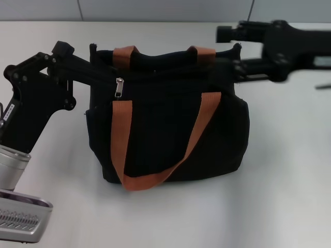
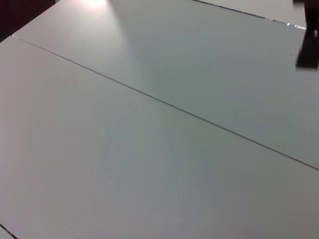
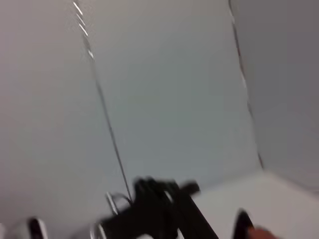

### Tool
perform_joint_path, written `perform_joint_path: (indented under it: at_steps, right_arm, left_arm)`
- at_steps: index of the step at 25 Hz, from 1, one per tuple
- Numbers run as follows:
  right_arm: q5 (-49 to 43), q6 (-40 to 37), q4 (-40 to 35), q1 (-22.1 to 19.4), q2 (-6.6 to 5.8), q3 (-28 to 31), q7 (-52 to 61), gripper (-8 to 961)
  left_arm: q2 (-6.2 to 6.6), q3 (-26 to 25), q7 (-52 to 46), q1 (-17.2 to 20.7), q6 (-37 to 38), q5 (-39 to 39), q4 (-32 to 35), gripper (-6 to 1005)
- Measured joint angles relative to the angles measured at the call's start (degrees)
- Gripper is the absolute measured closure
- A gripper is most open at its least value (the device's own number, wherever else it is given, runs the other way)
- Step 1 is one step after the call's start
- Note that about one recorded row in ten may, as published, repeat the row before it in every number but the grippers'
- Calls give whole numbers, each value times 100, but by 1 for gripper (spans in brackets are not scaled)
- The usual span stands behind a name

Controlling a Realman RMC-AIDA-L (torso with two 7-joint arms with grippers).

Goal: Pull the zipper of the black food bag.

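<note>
The black food bag [image 1: 160,134] stands upright in the middle of the white table, with orange-brown strap handles [image 1: 120,139] hanging down its front. The zipper's silver pull tab [image 1: 119,88] hangs near the left end of the black zipper line on the bag's upper face. My left gripper [image 1: 95,75] reaches in from the left to the bag's upper left edge, just left of the pull tab. My right gripper [image 1: 232,67] reaches in from the right at the bag's upper right corner. Neither wrist view shows the bag's zipper.
The white table [image 1: 289,181] surrounds the bag, with a grey wall behind it. The left wrist view shows only pale panels and a dark shape [image 2: 308,45] at one edge. The right wrist view shows pale panels and a blurred dark arm part [image 3: 159,209].
</note>
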Motion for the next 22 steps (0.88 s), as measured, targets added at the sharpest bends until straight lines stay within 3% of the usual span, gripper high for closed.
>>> perform_joint_path:
  at_steps: [3, 7, 8, 13, 22]
  right_arm:
    - [-774, 356, -879, 436, -8, -529, 1550, 113]
    - [-1378, 525, -1293, 859, -7, -912, 2604, 114]
    - [-1691, 680, -1388, 1174, 1, -1230, 3164, 114]
    - [-2201, 1200, -1274, 1721, 8, -2018, 3957, 113]
    - [-2589, 1856, -878, 2156, 31, -2839, 4445, 112]
  left_arm:
    - [0, -2, 2, -25, 3, 9, 0, 985]
    - [1, -2, 31, -64, -15, 10, 0, 984]
    - [1, -2, 63, -84, -32, 5, -9, 984]
    - [0, -2, 114, -127, -35, 5, -55, 984]
    - [1, -2, 146, -141, -44, 10, -78, 982]
